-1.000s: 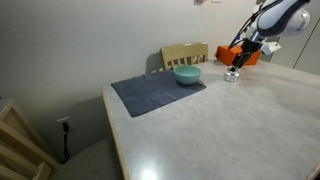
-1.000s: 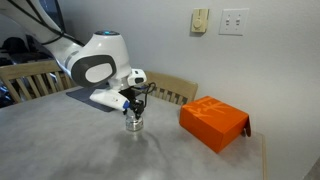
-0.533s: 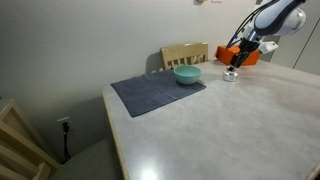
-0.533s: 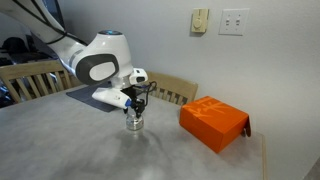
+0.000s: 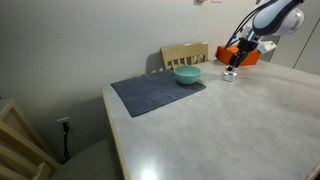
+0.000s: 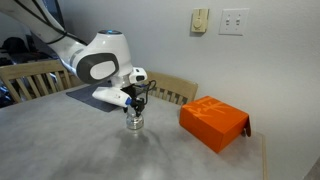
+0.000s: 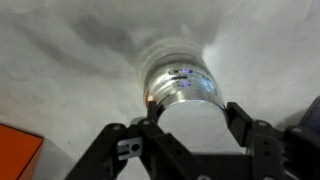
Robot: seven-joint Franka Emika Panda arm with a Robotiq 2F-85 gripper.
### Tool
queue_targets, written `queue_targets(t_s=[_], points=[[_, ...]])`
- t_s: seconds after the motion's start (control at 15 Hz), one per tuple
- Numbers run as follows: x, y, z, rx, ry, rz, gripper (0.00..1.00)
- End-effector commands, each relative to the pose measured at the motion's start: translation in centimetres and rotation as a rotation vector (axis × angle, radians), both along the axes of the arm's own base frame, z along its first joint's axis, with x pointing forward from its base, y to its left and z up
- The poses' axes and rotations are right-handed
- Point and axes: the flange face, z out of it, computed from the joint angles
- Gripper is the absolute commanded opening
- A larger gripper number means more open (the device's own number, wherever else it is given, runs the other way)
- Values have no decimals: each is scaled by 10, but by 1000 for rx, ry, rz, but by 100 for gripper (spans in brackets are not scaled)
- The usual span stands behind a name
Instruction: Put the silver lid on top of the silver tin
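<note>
where the wrist view looks down between the black fingers, we see the gripper (image 7: 192,122) closed, still fairly wide open, on the rim of the flat, round, shiny silver lid (image 7: 186,90). the lid sits directly over the short, round silver tin (image 7: 165,55); we cannot tell whether metal touches metal. in both exterior views the tin stands on the smooth, pale mottled desk (image 6: 90,155), near a boxy orange box (image 6: 213,122). well apart, a rounded teal bowl (image 5: 187,74) rests on a soft dark grey cloth mat (image 5: 150,95), with a slatted wooden chair (image 5: 185,52) behind it.
</note>
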Motion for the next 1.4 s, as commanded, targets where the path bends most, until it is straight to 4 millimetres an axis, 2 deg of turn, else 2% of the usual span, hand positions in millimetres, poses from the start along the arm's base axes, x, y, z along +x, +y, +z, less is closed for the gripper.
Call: queue_targets(t_s=[0.0,0.33,1.33], points=[[2,-4,2,-21,14,4,44],[3,-9,4,-18,11,0,44],[19,-6,-20,-2,85,10,44]])
